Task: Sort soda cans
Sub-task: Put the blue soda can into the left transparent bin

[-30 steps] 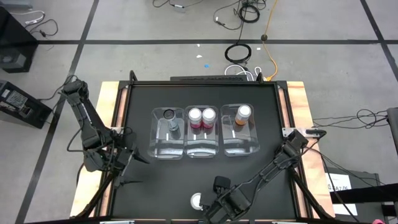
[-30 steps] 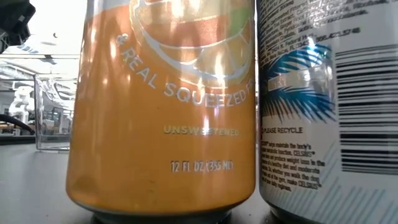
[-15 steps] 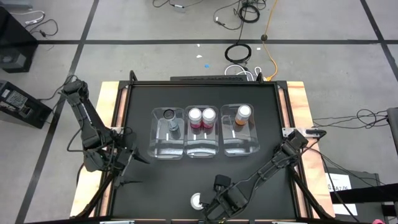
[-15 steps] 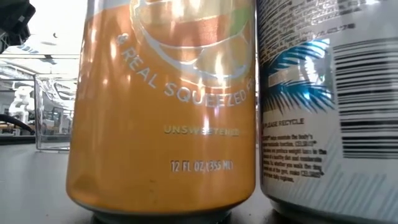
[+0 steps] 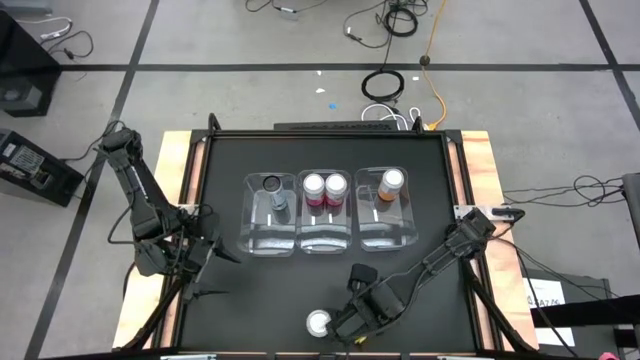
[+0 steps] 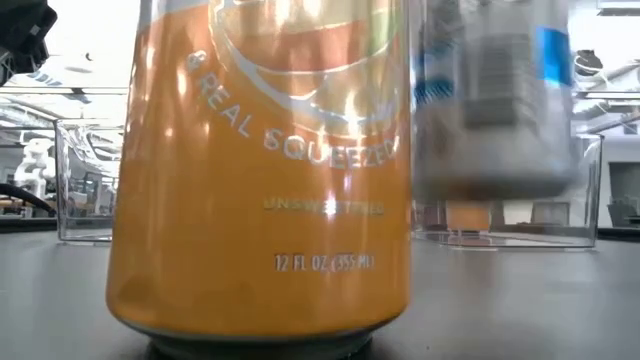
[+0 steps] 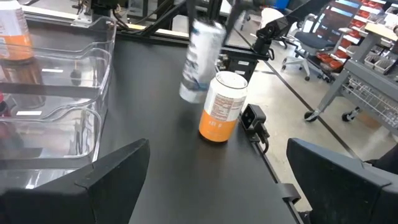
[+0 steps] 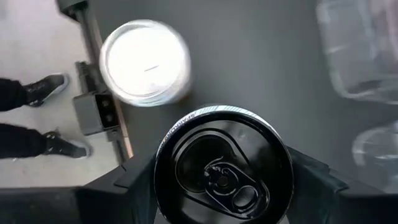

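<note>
My right gripper (image 5: 352, 312) is shut on a silver-and-blue soda can with a black top (image 8: 222, 168) near the table's front edge. This can hangs above the table (image 6: 495, 100) (image 7: 200, 59). Just beside it an orange can (image 5: 319, 322) (image 6: 260, 170) (image 7: 222, 106) (image 8: 145, 61) stands upright on its base. Three clear bins sit mid-table. The left bin holds a dark can (image 5: 272, 185), the middle one two pink cans (image 5: 324, 186), the right one an orange can (image 5: 391, 181). My left gripper (image 5: 205, 265) (image 7: 217, 186) waits open at the table's left. My right gripper pinches the can between its two fingers (image 8: 140, 186), on opposite sides of the wall just under the top rim (image 8: 160, 167). The fingers come from above, pointing down. The can hangs below them, nearly upright and lifted clear of the table.
A small black box (image 7: 254, 121) (image 8: 99, 112) is fixed at the table's front edge beside the orange can. A person's shoes (image 8: 31, 118) show on the floor past that edge. Bare black tabletop (image 5: 270, 290) lies between the bins and the front edge.
My right gripper has risen and moved toward the table's far edge with the silver-and-blue can. The can stood on the table beside the orange can and is now lifted clear of it. The orange can has stayed in place.
</note>
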Controlling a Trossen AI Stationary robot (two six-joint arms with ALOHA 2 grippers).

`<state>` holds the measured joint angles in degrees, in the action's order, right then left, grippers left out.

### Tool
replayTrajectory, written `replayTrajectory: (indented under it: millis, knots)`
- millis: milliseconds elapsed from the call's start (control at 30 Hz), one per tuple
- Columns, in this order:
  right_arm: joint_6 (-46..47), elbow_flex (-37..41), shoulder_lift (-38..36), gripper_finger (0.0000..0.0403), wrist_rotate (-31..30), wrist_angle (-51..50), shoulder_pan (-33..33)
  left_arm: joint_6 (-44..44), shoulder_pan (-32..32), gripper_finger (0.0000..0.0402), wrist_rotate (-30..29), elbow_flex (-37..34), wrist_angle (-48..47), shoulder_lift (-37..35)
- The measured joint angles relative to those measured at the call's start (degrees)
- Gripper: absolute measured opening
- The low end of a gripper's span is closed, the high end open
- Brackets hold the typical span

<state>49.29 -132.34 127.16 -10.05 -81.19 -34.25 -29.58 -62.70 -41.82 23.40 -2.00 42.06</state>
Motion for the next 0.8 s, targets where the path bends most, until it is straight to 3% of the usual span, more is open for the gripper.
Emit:
replayTrajectory:
  millis: [600,800]
  knots:
    - [-10.7,-0.5,-4.5,0.0242,-2.4,-1.3,9.6,0.0,0.0,0.0386,0.0,0.0,0.0,0.0]
    - [-15.9,-2.4,-5.6,0.0242,-5.1,3.4,11.4,0.0,0.0,0.0386,0.0,0.0,0.0,0.0]
